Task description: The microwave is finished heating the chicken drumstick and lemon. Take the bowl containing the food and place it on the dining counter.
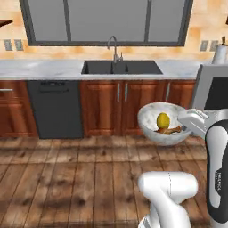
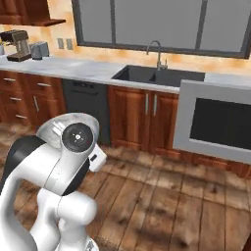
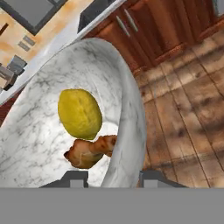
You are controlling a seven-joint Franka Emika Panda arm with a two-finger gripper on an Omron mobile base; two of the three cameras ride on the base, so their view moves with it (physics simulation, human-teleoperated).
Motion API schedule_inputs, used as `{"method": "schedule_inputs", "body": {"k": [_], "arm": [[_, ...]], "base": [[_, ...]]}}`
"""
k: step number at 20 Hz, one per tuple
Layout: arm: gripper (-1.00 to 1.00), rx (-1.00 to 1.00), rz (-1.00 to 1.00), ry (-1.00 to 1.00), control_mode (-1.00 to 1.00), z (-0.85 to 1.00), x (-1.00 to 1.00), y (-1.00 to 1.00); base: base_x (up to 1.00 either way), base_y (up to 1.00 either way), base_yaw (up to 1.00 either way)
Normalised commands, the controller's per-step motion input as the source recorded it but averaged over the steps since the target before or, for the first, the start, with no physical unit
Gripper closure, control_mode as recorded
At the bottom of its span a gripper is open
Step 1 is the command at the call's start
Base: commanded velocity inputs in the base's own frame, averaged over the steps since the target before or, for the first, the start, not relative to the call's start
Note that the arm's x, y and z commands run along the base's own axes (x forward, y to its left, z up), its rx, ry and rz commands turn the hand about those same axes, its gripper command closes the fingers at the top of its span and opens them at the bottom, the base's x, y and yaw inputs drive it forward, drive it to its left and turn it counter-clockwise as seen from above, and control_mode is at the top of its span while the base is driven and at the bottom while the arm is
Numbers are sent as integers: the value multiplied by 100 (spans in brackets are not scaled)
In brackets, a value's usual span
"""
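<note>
My gripper (image 3: 114,177) is shut on the rim of the marbled bowl (image 3: 39,135), one finger inside the wall and one outside. The bowl (image 1: 151,116) hangs tilted in the air above the wooden floor, in front of the sink cabinets. Inside it lie the yellow lemon (image 3: 79,113) and, below it, the brown chicken drumstick (image 3: 89,151); both also show as the lemon (image 1: 163,120) and drumstick (image 1: 169,131) in the left base view. The gripper (image 1: 183,121) holds the bowl's right edge. The microwave (image 2: 215,122), silver-grey with a dark window, stands to the right. The dining counter is out of view.
A marble counter (image 1: 44,69) with a black sink (image 1: 121,67) and tap runs along the far wall under a window. Below it are wood cabinets and a dark dishwasher (image 1: 55,109). A coffee machine (image 2: 18,45) and toaster (image 2: 40,49) sit far left. Wooden floor (image 1: 67,169) lies between.
</note>
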Motion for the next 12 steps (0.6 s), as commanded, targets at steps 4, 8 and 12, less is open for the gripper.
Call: {"method": "schedule_inputs", "body": {"k": [4,8,12], "arm": [[100,0,0,0,100,0,0,0],[100,0,0,0,100,0,0,0],[100,0,0,0,100,0,0,0]], "base": [[0,9,100],[12,31,85],[42,39,75]]}}
